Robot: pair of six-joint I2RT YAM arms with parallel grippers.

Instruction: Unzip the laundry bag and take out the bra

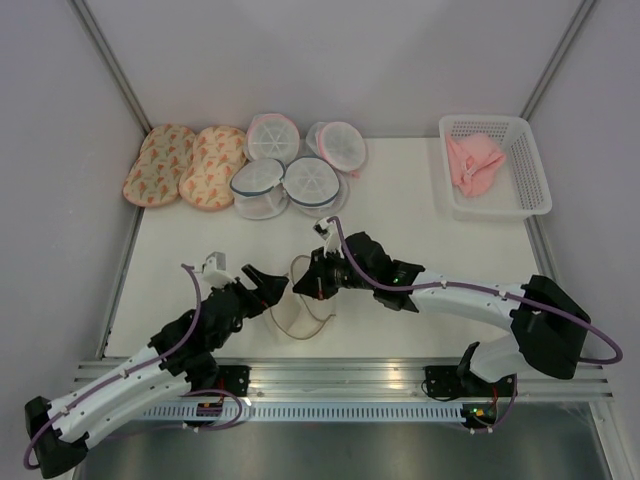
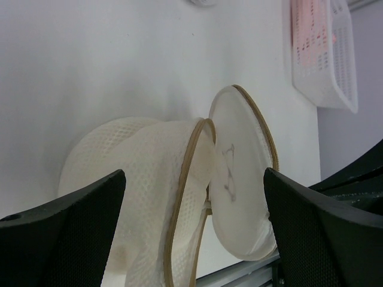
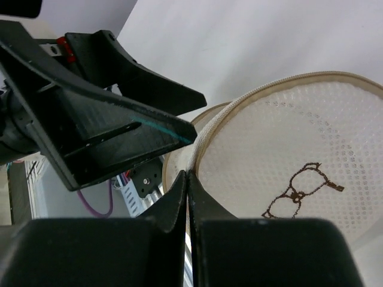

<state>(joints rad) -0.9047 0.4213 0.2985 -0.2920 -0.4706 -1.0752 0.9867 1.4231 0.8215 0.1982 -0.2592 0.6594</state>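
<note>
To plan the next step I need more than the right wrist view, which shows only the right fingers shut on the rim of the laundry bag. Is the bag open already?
Observer: Yes. In the left wrist view the laundry bag gapes open, and its marked lid stands apart from the domed half.
Operator: Does the left gripper hold the bag?
Observer: No. The left gripper is open, with one finger on each side of the bag.
Operator: Is there a container near?
Observer: The top view shows a white basket at the far right corner of the table.
</note>
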